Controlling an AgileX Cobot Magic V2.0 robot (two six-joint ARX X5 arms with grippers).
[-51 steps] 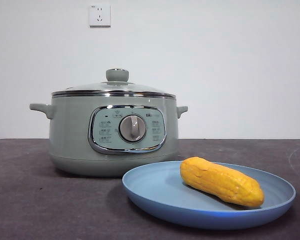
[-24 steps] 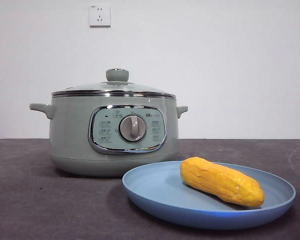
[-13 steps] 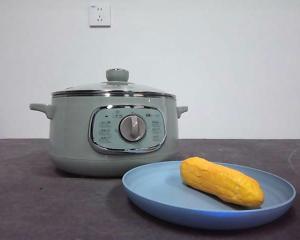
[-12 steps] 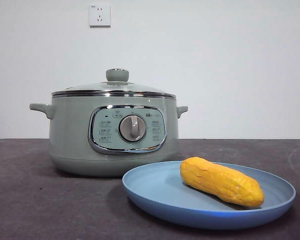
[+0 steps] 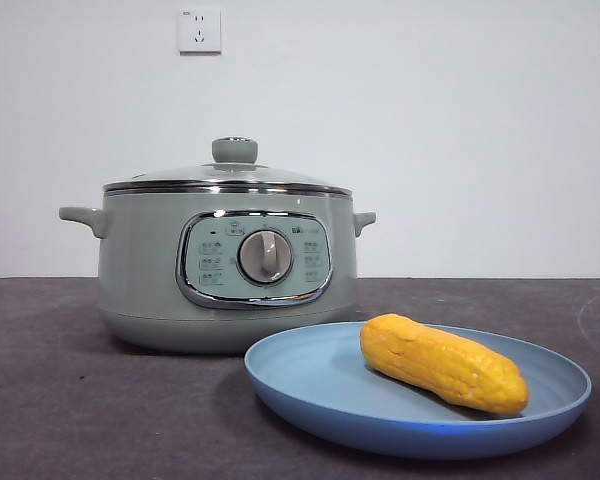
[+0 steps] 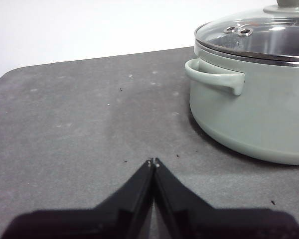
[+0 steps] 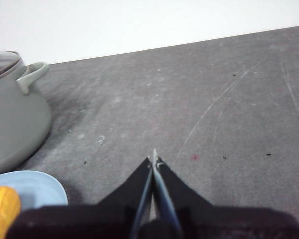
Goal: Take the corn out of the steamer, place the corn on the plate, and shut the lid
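Note:
The sage-green steamer stands on the dark table with its glass lid resting on top. The yellow-orange corn lies on the light-blue plate in front of the steamer, to the right. My left gripper is shut and empty, low over the table beside the steamer, whose lid shows closed. My right gripper is shut and empty over bare table; the steamer, the plate and the corn show at that view's edge. Neither arm shows in the front view.
A white wall with a power socket stands behind the dark grey table. Scratches and small specks mark the table surface.

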